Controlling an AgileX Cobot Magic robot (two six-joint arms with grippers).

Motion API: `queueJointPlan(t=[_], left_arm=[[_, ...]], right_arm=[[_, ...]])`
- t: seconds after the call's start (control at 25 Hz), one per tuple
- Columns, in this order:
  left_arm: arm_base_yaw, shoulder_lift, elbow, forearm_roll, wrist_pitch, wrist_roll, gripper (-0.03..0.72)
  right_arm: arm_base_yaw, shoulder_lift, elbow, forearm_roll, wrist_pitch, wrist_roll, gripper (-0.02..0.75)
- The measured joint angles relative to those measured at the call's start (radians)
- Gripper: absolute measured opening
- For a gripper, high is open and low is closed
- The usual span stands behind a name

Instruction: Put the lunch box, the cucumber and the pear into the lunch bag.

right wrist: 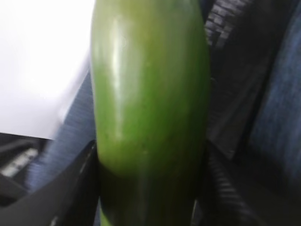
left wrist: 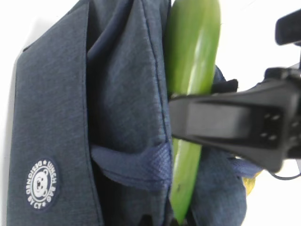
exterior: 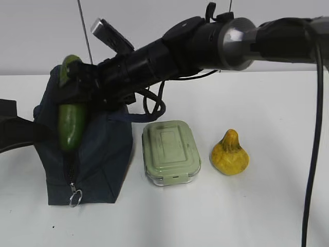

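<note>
While cucumber [exterior: 71,126] enters bag [exterior: 103,164], pear [exterior: 230,153] sits apart.

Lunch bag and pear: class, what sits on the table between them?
The lunch box sits between the lunch bag and the pear, apart from both, in the exterior view.

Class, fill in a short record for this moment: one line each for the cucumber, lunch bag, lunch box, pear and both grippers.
cucumber: upright, lower end at the bag's opening, clamped by right gripper
lunch bag: standing on table, left side
lunch box: on table beside bag, lid on
pear: on table, right of box
right gripper: shut on cucumber
left gripper: shut; beside the bag
</note>
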Motion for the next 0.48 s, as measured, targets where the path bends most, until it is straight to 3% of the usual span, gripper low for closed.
queueJointPlan(t=[0.28,0.48], left_arm=[[0.0,0.0,0.0,-0.024,0.001,0.0,-0.015],[0.0,0.0,0.0,-0.044,0.001,0.0,-0.015]], right_arm=[[0.0,0.002,-0.002,-0.243,-0.046,0.012,0.451],[0.0,0.002,-0.002,-0.273,-0.05,0.015,0.588]])
